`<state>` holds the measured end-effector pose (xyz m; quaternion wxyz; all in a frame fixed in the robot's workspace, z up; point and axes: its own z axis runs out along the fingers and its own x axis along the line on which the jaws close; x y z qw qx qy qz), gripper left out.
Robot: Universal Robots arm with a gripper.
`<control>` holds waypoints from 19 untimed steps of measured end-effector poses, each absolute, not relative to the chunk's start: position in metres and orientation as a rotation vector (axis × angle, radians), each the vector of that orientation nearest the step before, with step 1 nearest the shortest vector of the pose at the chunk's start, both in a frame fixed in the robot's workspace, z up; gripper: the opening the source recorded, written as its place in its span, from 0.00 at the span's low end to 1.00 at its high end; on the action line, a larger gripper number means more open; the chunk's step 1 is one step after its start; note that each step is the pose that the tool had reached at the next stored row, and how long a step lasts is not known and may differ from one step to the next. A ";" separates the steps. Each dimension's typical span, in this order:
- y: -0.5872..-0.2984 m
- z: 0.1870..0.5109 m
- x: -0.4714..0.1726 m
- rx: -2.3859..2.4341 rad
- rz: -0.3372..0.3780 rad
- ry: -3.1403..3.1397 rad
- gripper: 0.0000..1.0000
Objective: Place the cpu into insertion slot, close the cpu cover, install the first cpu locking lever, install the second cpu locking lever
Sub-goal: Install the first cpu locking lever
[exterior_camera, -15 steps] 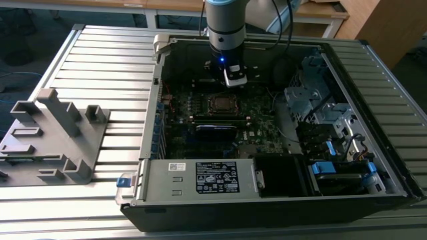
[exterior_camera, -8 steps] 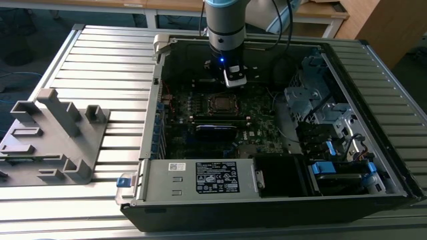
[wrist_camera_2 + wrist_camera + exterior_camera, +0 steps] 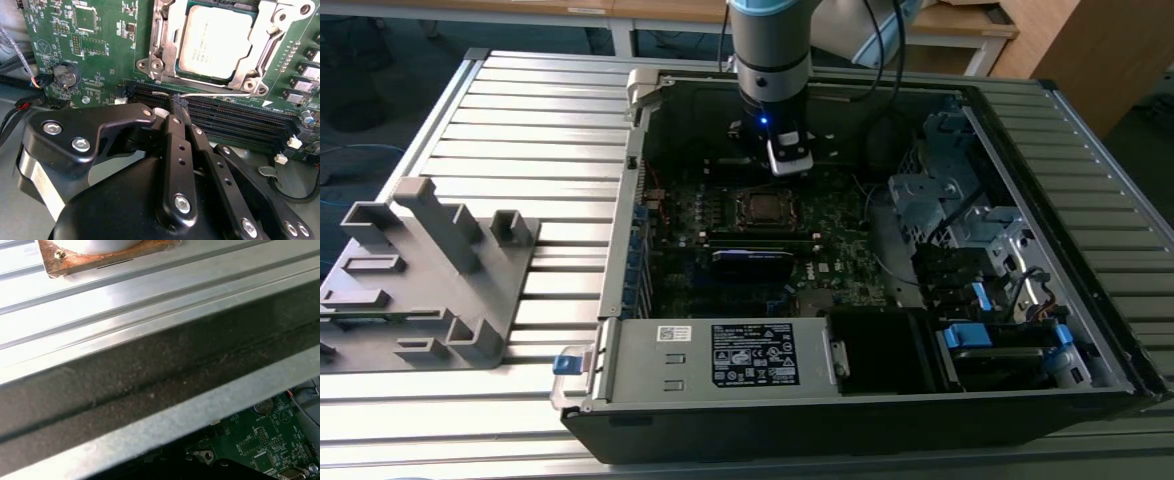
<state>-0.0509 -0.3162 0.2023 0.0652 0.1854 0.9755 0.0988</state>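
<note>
The cpu [image 3: 217, 42] lies flat in the insertion slot [image 3: 150, 64] on the green motherboard, pale metal face up. The silver cpu cover [image 3: 265, 17] is folded down over it, framing the chip through its window. A thin silver locking lever [image 3: 225, 94] runs along the socket's edge beside the memory slots. My gripper [image 3: 178, 102] has its black fingers [image 3: 175, 150] together, shut on that lever near its bent end. In the exterior view the gripper [image 3: 787, 165] hangs inside the open case just behind the cpu [image 3: 759, 206].
Long black memory slots [image 3: 235, 120] lie right under the fingertips, with a coin battery [image 3: 66, 75] nearby. A labelled power-supply box [image 3: 720, 355] fills the case front; drive bays and cables [image 3: 987, 270] crowd the exterior view's right. A grey fixture [image 3: 427, 270] stands on the slatted table.
</note>
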 end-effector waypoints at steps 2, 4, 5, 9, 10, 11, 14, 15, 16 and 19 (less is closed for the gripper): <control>-0.316 0.201 -0.051 0.559 0.297 2.944 0.11; -0.317 0.200 -0.050 0.559 0.293 2.944 0.11; -0.317 0.199 -0.050 0.559 0.289 2.944 0.11; -0.317 0.198 -0.049 0.556 0.260 2.943 0.11; -0.318 0.198 -0.049 0.555 0.251 2.943 0.11; -0.318 0.197 -0.048 0.554 0.244 2.943 0.11; -0.318 0.195 -0.048 0.552 0.217 2.942 0.11; -0.318 0.195 -0.048 0.551 0.208 2.942 0.11; -0.318 0.194 -0.048 0.551 0.199 2.942 0.11; -0.318 0.194 -0.048 0.549 0.189 2.941 0.11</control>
